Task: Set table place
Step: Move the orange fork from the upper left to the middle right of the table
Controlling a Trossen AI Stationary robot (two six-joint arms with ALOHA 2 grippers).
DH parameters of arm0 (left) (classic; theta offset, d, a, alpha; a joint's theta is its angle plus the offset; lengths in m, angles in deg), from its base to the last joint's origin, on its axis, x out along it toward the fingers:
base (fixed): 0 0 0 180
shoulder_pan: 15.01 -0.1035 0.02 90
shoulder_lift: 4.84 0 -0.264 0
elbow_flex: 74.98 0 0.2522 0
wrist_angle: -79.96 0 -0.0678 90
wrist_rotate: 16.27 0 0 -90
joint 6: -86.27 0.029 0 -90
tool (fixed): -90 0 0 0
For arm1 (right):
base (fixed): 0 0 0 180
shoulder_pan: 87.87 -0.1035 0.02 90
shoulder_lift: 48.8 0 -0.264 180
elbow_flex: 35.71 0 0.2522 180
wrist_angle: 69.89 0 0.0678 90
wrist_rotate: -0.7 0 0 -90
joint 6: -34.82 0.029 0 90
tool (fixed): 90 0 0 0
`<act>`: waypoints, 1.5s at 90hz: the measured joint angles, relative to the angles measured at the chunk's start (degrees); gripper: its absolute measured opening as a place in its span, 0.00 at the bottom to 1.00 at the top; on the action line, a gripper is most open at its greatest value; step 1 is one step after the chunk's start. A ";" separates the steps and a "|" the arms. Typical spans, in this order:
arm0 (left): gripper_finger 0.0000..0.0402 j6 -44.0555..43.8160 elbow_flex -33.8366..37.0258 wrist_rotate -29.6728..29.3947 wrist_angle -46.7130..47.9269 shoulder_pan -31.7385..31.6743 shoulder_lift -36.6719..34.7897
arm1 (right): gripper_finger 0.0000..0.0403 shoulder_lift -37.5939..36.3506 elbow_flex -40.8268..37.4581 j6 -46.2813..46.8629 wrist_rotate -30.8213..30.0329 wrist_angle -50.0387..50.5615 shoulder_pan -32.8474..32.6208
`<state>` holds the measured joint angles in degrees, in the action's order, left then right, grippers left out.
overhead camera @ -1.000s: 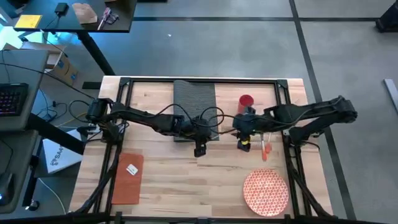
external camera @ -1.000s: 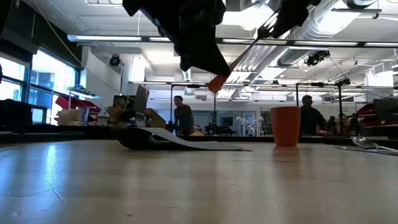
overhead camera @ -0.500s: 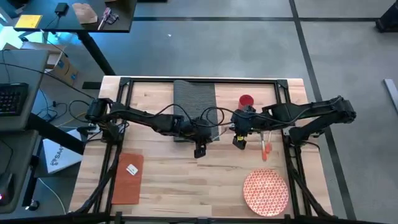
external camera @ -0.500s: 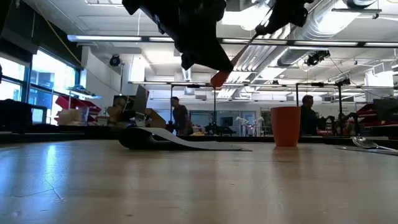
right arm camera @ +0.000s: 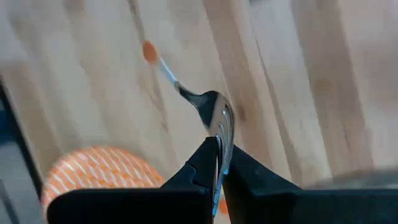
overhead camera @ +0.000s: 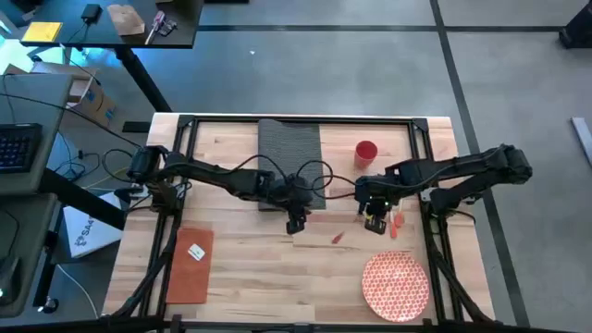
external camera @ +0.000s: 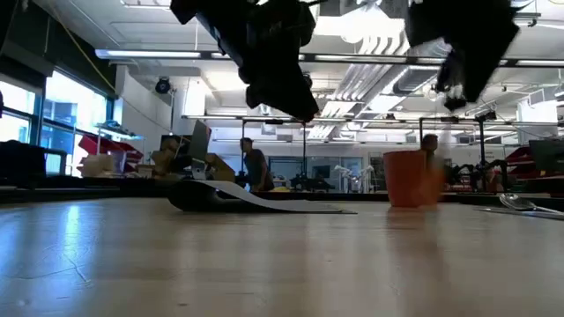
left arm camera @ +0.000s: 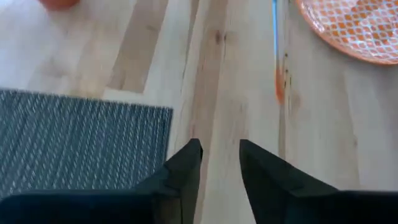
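- Right gripper: fingers pinched on the tine end of the orange-handled utensil, its handle pointing away over the table.
- Beside that gripper: plate, near.
- Left gripper: fingers slightly parted, empty, at the placemat edge.
- Farther: red cup; napkin, well apart.
- Risk: such a thin hold may let the utensil swivel or drop.

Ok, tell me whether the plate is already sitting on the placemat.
No, the plate lies on bare wood near a corner of the table, well apart from the placemat.
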<state>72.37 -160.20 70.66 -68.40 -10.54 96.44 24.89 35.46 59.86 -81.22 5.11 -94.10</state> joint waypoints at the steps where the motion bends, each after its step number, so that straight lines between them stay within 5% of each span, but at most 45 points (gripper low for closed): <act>1: 0.25 -0.18 0.00 0.05 0.19 0.00 -0.02 | 0.00 -0.24 -0.56 -0.04 0.13 -0.01 0.17; 24: 0.25 -2.16 0.07 0.23 3.18 0.04 -1.14 | 0.00 -2.95 -11.18 -7.38 4.45 1.51 7.44; 51: 0.25 -7.95 0.07 0.30 5.42 0.07 -1.19 | 0.00 -2.80 -19.70 -12.98 -0.78 1.92 18.32; 86: 0.25 -11.86 0.07 -0.44 5.32 -0.21 -1.19 | 0.00 -2.73 -19.25 -11.48 -1.32 3.00 25.62; 103: 0.25 -12.02 0.07 -0.20 5.28 -0.33 -1.21 | 0.00 -1.92 -19.21 -13.83 3.47 4.95 27.38; 135: 0.25 -11.52 0.02 1.15 4.77 -0.37 -1.21 | 0.00 11.42 -14.00 -20.58 2.44 7.68 27.22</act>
<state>60.86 -160.18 71.82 -63.63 -10.91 95.23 36.31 21.46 39.28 -78.78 12.79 -66.87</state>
